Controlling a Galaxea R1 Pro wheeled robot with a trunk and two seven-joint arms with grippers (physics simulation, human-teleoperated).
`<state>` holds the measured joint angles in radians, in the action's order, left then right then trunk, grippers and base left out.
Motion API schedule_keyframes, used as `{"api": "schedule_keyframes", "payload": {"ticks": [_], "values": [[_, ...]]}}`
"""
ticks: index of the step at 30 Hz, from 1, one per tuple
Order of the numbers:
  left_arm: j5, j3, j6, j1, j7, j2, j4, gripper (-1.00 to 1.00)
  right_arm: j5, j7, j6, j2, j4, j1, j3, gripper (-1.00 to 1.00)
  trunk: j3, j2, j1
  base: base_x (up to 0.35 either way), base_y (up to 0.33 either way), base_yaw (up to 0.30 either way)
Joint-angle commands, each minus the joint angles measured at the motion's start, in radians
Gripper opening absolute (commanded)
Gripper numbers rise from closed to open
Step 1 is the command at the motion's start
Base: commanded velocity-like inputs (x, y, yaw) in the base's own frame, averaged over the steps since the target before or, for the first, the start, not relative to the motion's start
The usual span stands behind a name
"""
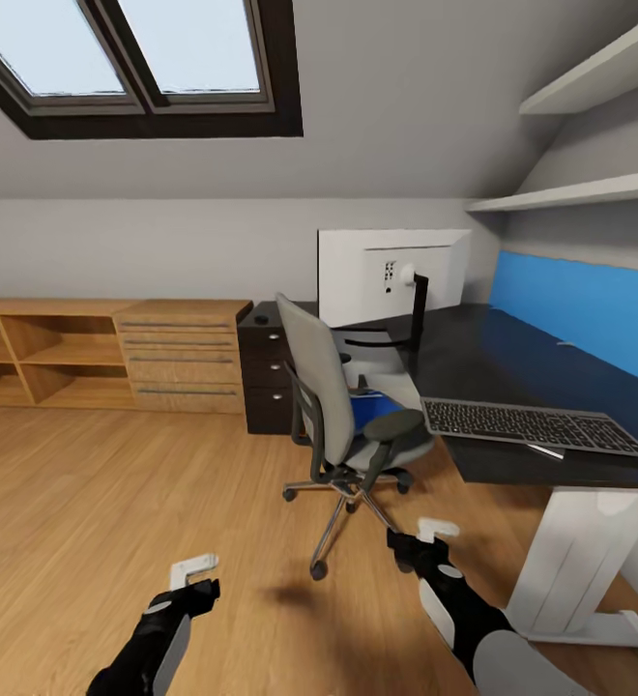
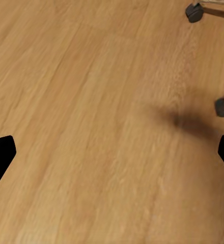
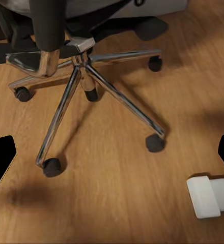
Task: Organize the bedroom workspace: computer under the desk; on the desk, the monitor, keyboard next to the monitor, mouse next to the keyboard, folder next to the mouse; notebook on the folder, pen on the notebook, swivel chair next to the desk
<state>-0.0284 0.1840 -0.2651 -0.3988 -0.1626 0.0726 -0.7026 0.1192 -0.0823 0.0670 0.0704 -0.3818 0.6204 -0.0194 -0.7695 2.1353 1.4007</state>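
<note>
**Two items placed, most of the tidy-up still ahead**

Two of the task's things already sit on the dark desk (image 1: 512, 358): the monitor (image 1: 377, 275), seen from behind near the far corner, and the keyboard (image 1: 532, 425) near the front edge, well apart from it. A thin pale object beside the keyboard may be the pen; it is too small to tell. Something blue lies on the seat of the swivel chair (image 1: 348, 406), probably the folder (image 1: 365, 410), so that move looks undone. The chair stands just beside the desk, its chrome base (image 3: 81, 76) on the wooden floor (image 2: 91, 127). A dark drawer unit (image 1: 266, 367) stands behind.

Both grippers hang empty over the floor: the left gripper (image 1: 195, 570) and right gripper (image 1: 435, 534) each have fingers spread.
</note>
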Motion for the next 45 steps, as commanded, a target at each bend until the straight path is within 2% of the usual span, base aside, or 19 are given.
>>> {"api": "schedule_keyframes", "payload": {"ticks": [1, 5, 8, 9, 11, 12, 13, 14, 18, 20, 24, 28, 31, 32, 36, 41, 42, 45], "values": [[-0.003, 0.002, -0.006, -0.003, -0.002, 0.002, -0.003, 1.00, 0.009, 0.000, -0.002, 0.001, 0.002, 0.007, -0.001, 1.00, -0.004, 0.008, 0.004, 0.000, 0.000, 0.000], [-0.001, 0.001, 0.015, -0.010, 0.001, 0.005, -0.034, 1.00, 0.004, -0.005, -0.018, 0.003, 0.006, 0.025, 0.006, 1.00, -0.017, 0.036, 0.019, 0.000, 0.000, 0.000], [-0.001, 0.000, 0.034, -0.013, 0.003, 0.009, -0.121, 1.00, 0.003, -0.007, -0.022, 0.002, 0.007, 0.030, 0.008, 1.00, -0.026, 0.057, 0.031, 0.000, 0.000, 0.000], [0.000, -0.001, 0.037, -0.013, 0.004, 0.016, -0.180, 1.00, 0.003, -0.007, -0.024, 0.001, 0.006, 0.031, 0.009, 1.00, -0.029, 0.064, 0.034, 0.000, 0.000, 0.000], [0.000, -0.002, 0.038, -0.006, 0.004, 0.032, -0.242, 1.00, 0.003, -0.007, -0.024, 0.001, 0.005, 0.032, 0.009, 1.00, -0.036, 0.078, 0.042, 0.000, 0.000, 0.000], [0.001, -0.002, 0.034, 0.010, 0.004, 0.053, -0.306, 1.00, 0.003, -0.008, -0.025, 0.001, 0.004, 0.032, 0.009, 1.00, -0.039, 0.085, 0.046, 0.000, 0.000, 0.000], [0.002, -0.003, 0.030, 0.021, 0.004, 0.063, -0.336, 1.00, 0.003, -0.008, -0.025, 0.001, 0.004, 0.032, 0.009, 1.00, -0.042, 0.092, 0.050, 0.000, 0.000, 0.000], [0.003, -0.014, -0.036, 0.069, 0.005, 0.094, -0.466, 1.00, 0.004, -0.008, -0.025, 0.001, 0.003, 0.033, 0.009, 1.00, -0.045, 0.099, 0.054, 0.000, 0.000, 0.000], [0.000, -0.031, -0.202, 0.091, 0.006, 0.102, -0.609, 1.00, 0.006, -0.006, -0.022, 0.000, 0.003, 0.033, 0.006, 1.00, -0.058, 0.127, 0.069, 0.000, 0.000, 0.000], [-0.001, -0.034, -0.239, 0.100, 0.007, 0.102, -0.648, 1.00, 0.008, -0.005, -0.020, 0.000, 0.003, 0.033, 0.005, 1.00, -0.064, 0.141, 0.077, 0.000, 0.000, 0.000], [0.000, -0.037, -0.257, 0.165, 0.008, 0.102, -0.690, 1.00, 0.009, -0.005, -0.020, 0.001, 0.003, 0.033, 0.005, 1.00, -0.076, 0.169, 0.092, 0.000, 0.000, 0.000], [0.000, -0.046, -0.235, 0.217, 0.009, 0.102, -0.732, 1.00, 0.009, -0.005, -0.020, 0.002, -0.003, 0.031, 0.006, 1.00, -0.089, 0.197, 0.107, 0.000, 0.000, 0.000], [0.002, -0.088, -0.187, 0.276, 0.009, 0.102, -0.790, 1.00, 0.008, -0.005, -0.019, 0.002, -0.026, 0.028, 0.007, 1.00, -0.098, 0.218, 0.119, 0.000, 0.000, 0.000], [0.003, -0.115, -0.158, 0.306, 0.008, 0.102, -0.813, 1.00, 0.008, -0.005, -0.020, 0.002, -0.045, 0.025, 0.007, 1.00, -0.101, 0.225, 0.123, 0.000, 0.000, 0.000], [0.003, -0.148, -0.116, 0.350, 0.006, 0.102, -0.839, 1.00, 0.007, -0.005, -0.021, 0.002, -0.107, -0.002, 0.007, 1.00, -0.114, 0.253, 0.138, 0.000, 0.000, 0.000], [0.004, -0.165, -0.091, 0.376, 0.004, 0.099, -0.854, 1.00, 0.003, -0.007, -0.026, 0.002, -0.311, -0.109, 0.009, 1.00, -0.130, 0.288, 0.157, 0.000, 0.000, 0.000], [0.004, -0.167, -0.087, 0.380, 0.004, 0.098, -0.855, 1.00, 0.000, -0.008, -0.032, 0.001, -0.404, -0.164, 0.013, 1.00, -0.133, 0.295, 0.161, 0.000, 0.000, 0.000], [0.004, -0.168, -0.085, 0.382, 0.002, 0.097, -0.857, 1.00, -0.002, -0.008, -0.046, 0.001, -0.488, -0.215, 0.017, 1.00, -0.142, 0.316, 0.172, 0.000, 0.000, 0.000]]}}
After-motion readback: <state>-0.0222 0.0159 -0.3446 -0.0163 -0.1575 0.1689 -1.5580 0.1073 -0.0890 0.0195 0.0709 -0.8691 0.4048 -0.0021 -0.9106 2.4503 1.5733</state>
